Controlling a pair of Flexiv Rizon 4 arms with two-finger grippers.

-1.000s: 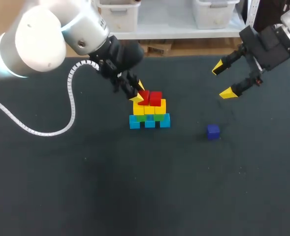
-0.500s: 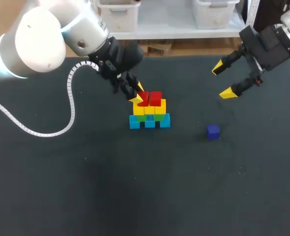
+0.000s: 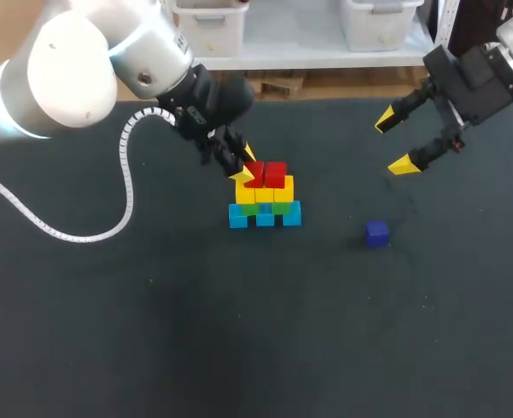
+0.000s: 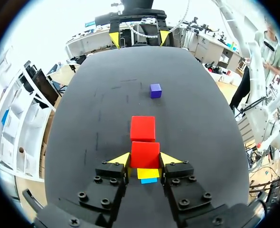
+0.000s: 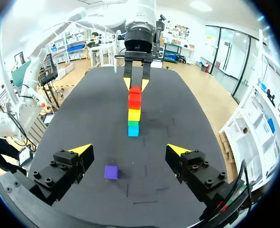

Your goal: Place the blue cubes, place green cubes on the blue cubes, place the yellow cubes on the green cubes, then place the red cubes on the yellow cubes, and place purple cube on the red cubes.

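Observation:
A stack of cubes [image 3: 265, 196] stands mid-table: a blue row [image 3: 265, 215] at the bottom, green [image 3: 265, 207] on it, yellow [image 3: 265, 190] above, and two red cubes on top. My left gripper [image 3: 246, 165] is shut on the left red cube [image 3: 253, 172], which rests on the yellow row beside the other red cube [image 3: 275, 174]. In the left wrist view the held red cube [image 4: 145, 154] sits between the fingertips, with the second red cube [image 4: 142, 128] just ahead. The purple cube [image 3: 377, 232] lies alone on the mat. My right gripper [image 3: 394, 142] hangs open above it, farther back.
The dark mat [image 3: 195, 331] covers the table. In the right wrist view the purple cube [image 5: 111, 172] lies under the open right gripper [image 5: 129, 151], with the stack [image 5: 134, 111] ahead.

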